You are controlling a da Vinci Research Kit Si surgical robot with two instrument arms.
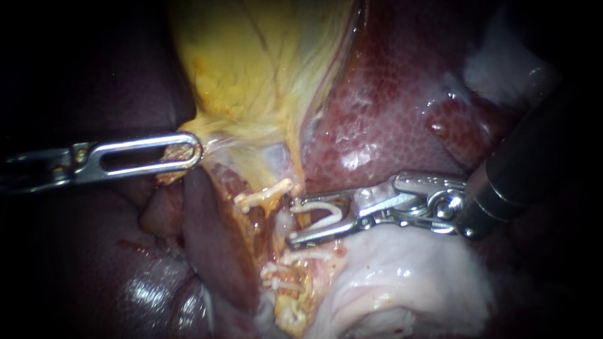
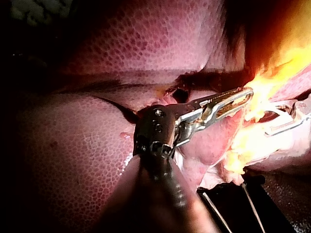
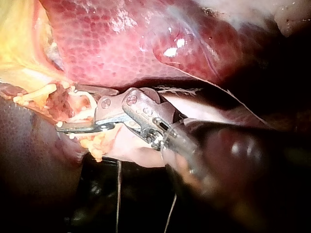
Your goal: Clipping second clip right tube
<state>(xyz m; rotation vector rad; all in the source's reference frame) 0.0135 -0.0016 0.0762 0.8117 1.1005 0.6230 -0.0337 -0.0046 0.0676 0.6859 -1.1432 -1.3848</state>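
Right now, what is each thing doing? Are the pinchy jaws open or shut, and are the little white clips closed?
left instrument: jaws shut on the gallbladder's edge.
right instrument: jaws apart, gripping the loaded clip.
gallbladder: held by its edge.
loaded clip: open, not squeezed shut.
upper clip: closed.
lower clip: closed.

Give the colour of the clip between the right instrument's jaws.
White; the clip in the right instrument shows best in the endoscope view.
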